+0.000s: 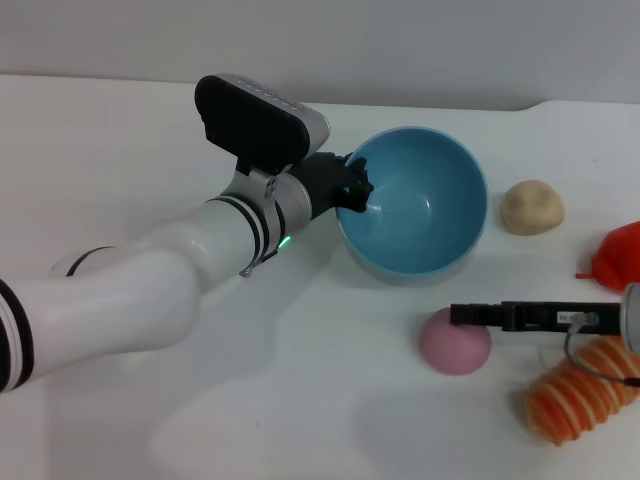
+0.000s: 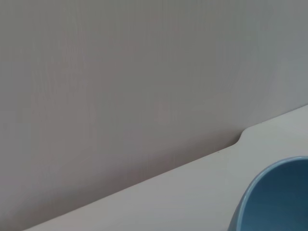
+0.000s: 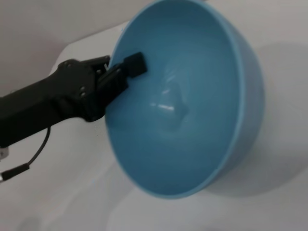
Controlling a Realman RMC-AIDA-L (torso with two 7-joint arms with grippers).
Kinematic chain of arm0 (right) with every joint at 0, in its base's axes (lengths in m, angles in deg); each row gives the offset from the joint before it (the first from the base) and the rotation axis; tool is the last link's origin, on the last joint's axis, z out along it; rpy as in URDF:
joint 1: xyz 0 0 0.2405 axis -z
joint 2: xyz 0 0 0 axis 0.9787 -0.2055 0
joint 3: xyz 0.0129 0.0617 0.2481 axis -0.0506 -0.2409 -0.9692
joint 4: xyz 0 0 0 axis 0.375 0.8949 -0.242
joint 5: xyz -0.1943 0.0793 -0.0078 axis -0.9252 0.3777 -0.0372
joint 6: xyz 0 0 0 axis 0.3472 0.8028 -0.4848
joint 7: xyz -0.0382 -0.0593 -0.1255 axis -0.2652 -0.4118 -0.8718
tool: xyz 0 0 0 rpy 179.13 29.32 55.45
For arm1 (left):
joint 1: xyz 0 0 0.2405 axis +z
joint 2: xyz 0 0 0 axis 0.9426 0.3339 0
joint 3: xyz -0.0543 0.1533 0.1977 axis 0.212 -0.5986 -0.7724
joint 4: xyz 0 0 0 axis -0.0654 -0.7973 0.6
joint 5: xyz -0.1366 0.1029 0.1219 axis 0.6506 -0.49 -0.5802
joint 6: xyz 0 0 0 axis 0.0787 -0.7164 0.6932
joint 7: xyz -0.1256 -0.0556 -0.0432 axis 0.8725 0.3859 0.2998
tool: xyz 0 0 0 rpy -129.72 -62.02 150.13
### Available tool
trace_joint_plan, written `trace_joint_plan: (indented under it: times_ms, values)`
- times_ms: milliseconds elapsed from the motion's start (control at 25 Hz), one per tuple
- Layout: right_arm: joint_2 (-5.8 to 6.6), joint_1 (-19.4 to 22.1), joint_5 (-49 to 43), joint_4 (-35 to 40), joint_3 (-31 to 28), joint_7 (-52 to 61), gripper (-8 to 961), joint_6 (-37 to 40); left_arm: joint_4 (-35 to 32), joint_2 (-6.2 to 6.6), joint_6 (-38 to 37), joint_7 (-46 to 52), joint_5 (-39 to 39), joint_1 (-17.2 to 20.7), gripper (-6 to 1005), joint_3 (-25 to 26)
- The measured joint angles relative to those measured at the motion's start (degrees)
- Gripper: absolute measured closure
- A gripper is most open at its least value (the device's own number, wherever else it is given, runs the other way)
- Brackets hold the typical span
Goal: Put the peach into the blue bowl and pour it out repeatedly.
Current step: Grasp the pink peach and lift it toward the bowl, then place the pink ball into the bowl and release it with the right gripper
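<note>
While our left gripper (image 1: 352,190) pinched the left rim of the blue bowl (image 1: 425,205), tilting it, our right gripper (image 1: 470,316) touched the peach (image 1: 454,342) on the table (image 1: 300,400); its grip we couldn't tell. Glossy plastic looked light but slippery; the matte peach should grip easily around its middle.

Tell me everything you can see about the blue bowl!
The blue bowl is round, deep, light blue and glossy, like plastic, with nothing inside. It is tipped toward the front of the white table. The left hand is clamped on its rim, one finger inside. The pink peach lies on the table in front, apart from it.
</note>
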Motion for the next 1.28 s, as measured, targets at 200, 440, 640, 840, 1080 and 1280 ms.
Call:
trace_joint_plan:
  times_ms: [200,440,640,840,1080,1280]
  values:
    - [0.18,-0.8,-3.1,-0.5,4.5,6.0,664,-2.2,0.0,-0.03,0.1,0.0,-0.1,0.0,1000,0.0]
    - [-0.05,0.1,-2.8,2.5,6.1,5.7,670,-0.8,0.0,-0.03,0.2,0.0,-0.2,-0.1,1000,0.0]
    - [-0.15,0.3,-0.5,3.9,6.4,2.9,780,0.5,0.0,-0.02,0.2,0.0,-0.2,-0.4,999,0.0]
    - [-0.14,0.6,2.1,7.4,6.7,2.0,871,3.9,0.1,-0.02,0.7,-0.1,-0.2,-0.4,999,0.1]
    - [0.39,2.9,10.1,16.5,6.3,0.3,909,15.0,2.1,-0.04,0.4,-0.1,-0.1,-1.5,999,0.1]
    - [0.47,6.1,16.4,27.0,4.7,0.4,921,22.3,2.9,-0.14,-2.6,-0.1,0.0,-2.7,1000,0.1]
